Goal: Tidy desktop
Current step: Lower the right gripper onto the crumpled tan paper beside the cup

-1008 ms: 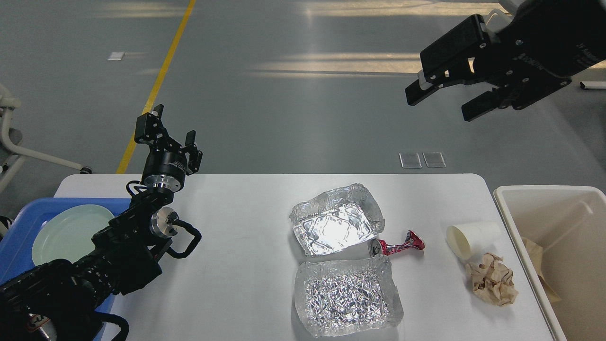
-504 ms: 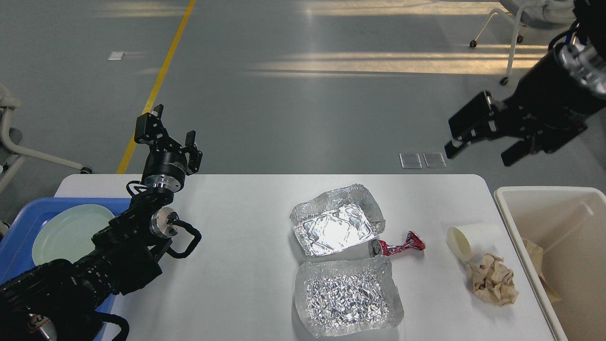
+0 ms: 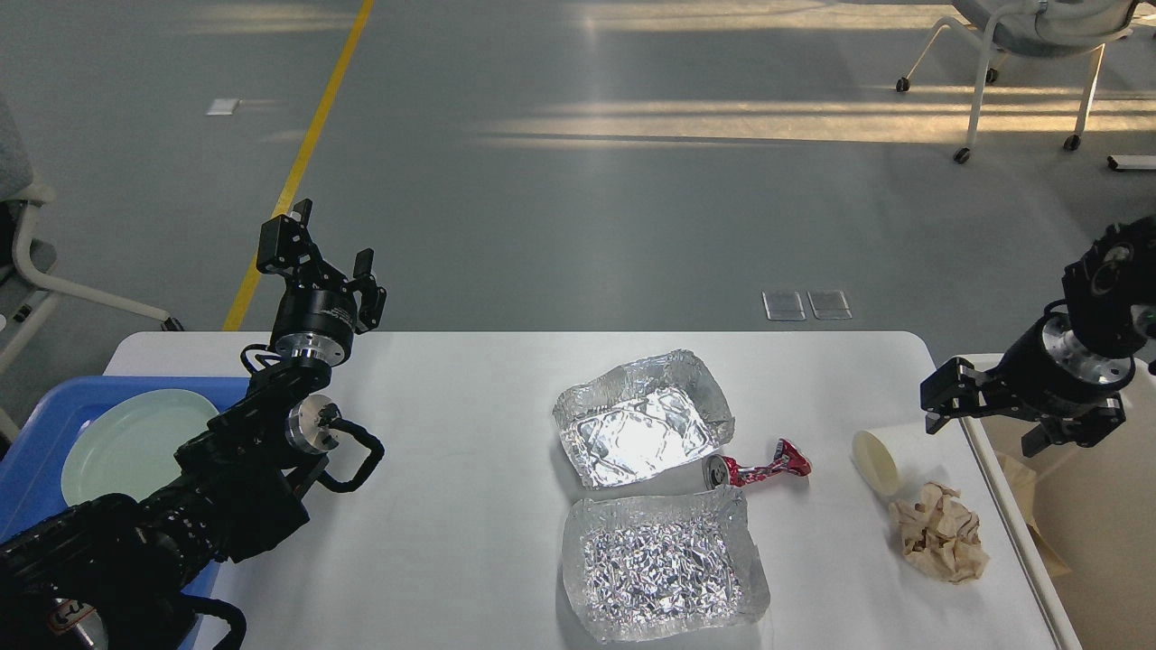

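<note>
Two foil trays (image 3: 643,419) (image 3: 664,565), a crushed red can (image 3: 759,469), a paper cup (image 3: 876,462) and crumpled paper (image 3: 939,542) are spread across the white worktop (image 3: 452,506), with the right hand (image 3: 1002,431) spread wide above its right edge and the left hand (image 3: 318,262) parted at its far-left corner.

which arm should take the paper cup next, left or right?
Right. The right gripper hangs open just beside the tipped paper cup, next to the bin. The left gripper sits at the desktop's far-left edge, well away.
</note>
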Controlling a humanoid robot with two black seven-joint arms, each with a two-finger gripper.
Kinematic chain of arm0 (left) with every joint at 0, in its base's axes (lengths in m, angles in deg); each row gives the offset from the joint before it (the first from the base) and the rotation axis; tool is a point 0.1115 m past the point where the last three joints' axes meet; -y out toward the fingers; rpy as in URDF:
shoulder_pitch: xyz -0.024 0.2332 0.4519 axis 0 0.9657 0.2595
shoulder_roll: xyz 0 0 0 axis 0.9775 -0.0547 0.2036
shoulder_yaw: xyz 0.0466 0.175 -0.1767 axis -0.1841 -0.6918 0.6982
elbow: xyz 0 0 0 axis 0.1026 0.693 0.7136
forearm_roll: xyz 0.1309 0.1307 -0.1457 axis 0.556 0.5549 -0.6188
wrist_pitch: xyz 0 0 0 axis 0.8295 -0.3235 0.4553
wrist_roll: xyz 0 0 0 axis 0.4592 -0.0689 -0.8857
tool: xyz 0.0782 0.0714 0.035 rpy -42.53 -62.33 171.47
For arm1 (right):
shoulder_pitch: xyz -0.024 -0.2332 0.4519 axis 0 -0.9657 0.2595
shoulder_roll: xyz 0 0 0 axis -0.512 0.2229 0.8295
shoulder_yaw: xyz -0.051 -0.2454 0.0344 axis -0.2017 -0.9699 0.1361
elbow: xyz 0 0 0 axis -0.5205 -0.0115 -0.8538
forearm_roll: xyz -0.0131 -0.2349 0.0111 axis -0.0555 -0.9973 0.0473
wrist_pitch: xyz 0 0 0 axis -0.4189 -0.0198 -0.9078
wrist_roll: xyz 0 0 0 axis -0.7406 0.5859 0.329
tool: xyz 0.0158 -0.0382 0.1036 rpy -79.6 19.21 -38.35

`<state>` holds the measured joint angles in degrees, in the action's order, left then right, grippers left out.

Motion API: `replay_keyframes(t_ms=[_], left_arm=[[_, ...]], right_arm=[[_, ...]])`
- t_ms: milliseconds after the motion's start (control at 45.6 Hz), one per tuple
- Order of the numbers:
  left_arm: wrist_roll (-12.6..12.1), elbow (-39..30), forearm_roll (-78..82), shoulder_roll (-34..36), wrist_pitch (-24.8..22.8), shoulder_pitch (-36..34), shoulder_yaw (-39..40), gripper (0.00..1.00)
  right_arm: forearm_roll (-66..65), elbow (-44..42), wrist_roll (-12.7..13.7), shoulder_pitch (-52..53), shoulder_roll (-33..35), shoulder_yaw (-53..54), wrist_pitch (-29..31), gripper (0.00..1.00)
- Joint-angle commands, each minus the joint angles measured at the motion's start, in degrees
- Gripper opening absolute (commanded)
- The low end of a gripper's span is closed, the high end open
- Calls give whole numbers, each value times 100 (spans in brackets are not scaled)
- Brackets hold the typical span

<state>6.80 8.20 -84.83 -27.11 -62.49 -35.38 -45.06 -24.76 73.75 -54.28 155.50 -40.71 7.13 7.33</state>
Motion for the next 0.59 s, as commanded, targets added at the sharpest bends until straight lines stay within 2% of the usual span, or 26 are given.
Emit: replay_keyframes(t_ms=[0, 241, 373, 570], left_arm=[[0, 0, 0, 0, 0, 0, 0, 100], [0, 0, 0, 0, 0, 0, 0, 100], [0, 0, 0, 0, 0, 0, 0, 100], [0, -9, 0, 0, 0, 0, 0, 100]], right_arm=[[-101, -202, -19, -498, -2, 85, -261, 100], [-417, -281, -19, -1403, -11, 498, -709, 99], [-488, -396, -63, -1957, -90, 823, -1008, 90], [-549, -756, -89, -2510, -230, 1140, -1237, 86]])
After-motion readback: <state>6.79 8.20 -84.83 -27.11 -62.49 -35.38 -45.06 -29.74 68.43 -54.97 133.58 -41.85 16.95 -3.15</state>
